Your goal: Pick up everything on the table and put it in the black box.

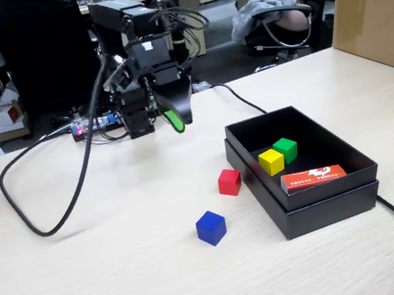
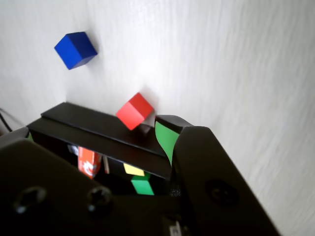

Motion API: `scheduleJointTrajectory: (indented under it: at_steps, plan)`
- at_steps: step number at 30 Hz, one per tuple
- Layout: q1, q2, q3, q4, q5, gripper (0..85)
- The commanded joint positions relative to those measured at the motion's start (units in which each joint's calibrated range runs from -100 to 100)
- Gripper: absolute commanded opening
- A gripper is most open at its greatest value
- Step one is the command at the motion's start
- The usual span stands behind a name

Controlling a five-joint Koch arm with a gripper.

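The fingers (image 1: 176,121) hang empty, gap unclear (one tip shows). The red cube (image 1: 229,182) sits just beside the black box (image 1: 320,206), so grip it along the wall; the blue cube (image 1: 211,227) lies nearby on the tabletop (image 1: 128,280).

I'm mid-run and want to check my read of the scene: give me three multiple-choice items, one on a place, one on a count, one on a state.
1. Where is the red cube?
A. inside the black box
B. on the table, beside the box's outer wall
C. in the gripper

2. How many cubes lie in the box?
A. one
B. two
C. four

3. The gripper is:
A. holding the blue cube
B. empty, above the table
C. inside the box

Answers: 1 B, it sits outside the wall. 2 B, only the yellow cube and green cube. 3 B, nothing shows between the fingers.
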Motion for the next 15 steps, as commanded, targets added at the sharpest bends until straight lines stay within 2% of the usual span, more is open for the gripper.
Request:
scheduleJointTrajectory:
  at_steps: [1, 9, 15]
  plan:
    - [0.6, 4.8, 7.5, 0.6, -1.3, 47.9]
    - [2.1, 25.4, 19.2, -4.7, -3.5, 47.7]
    - [2.8, 35.4, 22.1, -8.2, -3.5, 48.0]
